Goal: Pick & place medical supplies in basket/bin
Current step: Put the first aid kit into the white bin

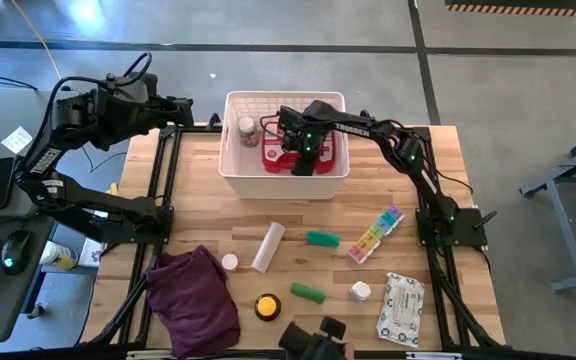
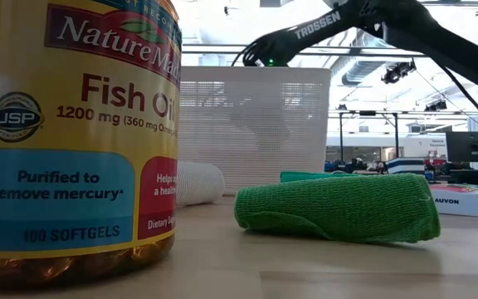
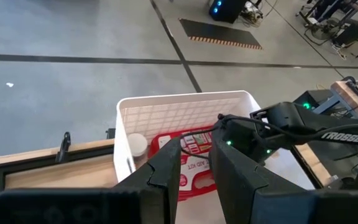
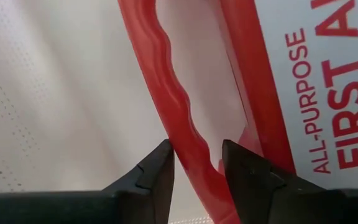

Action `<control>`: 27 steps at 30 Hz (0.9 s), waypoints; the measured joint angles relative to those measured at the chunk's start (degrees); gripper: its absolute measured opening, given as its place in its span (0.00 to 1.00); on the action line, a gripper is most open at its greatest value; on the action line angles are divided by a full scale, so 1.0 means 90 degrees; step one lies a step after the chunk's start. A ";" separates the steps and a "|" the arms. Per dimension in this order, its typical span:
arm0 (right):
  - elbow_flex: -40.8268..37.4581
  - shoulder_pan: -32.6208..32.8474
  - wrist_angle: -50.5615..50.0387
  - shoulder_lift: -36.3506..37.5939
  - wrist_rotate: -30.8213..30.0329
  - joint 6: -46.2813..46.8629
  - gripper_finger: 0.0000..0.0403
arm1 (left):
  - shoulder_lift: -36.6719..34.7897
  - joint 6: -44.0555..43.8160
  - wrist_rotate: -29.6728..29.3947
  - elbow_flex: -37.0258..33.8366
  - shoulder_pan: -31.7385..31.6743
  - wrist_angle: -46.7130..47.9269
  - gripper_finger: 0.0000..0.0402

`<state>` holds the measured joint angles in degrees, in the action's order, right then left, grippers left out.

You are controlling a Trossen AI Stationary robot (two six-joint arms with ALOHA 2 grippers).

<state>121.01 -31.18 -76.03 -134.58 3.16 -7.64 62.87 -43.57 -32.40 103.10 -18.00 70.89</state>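
Wooden table [image 1: 268, 200]; basket [image 1: 230, 150]; green rolls [image 1: 322, 238]; purple cloth [image 1: 193, 295]

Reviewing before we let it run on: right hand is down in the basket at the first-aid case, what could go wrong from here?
1. The right hand straddles the red handle of the first-aid case; if it lifts without clearing the handle, it may drag the case back out of the white basket.
2. A white-capped bottle stands beside the case; a shifting case could tip it.
3. The left hand waits high up to the left of the basket, so a wide retreat might bring the arms close.
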 joint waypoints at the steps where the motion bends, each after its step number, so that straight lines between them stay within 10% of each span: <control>1: 0.0000 -0.0013 0.0003 0.0000 0.0048 0.0036 0.32 | 0.0000 0.0000 0.0000 0.0001 0.0000 0.0000 0.32; 14: -0.0029 0.0053 0.0339 0.0363 0.0279 0.0318 0.35 | 0.0000 0.0201 -0.0118 -0.0001 0.0000 -0.0053 0.32; 27: -0.0015 0.0062 0.0387 0.0580 0.0419 0.0530 0.68 | 0.0000 0.0381 -0.0064 0.0001 0.0000 -0.0056 0.32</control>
<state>120.88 -30.62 -72.55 -129.36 6.92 -2.87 62.87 -40.14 -32.98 103.11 -18.00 70.39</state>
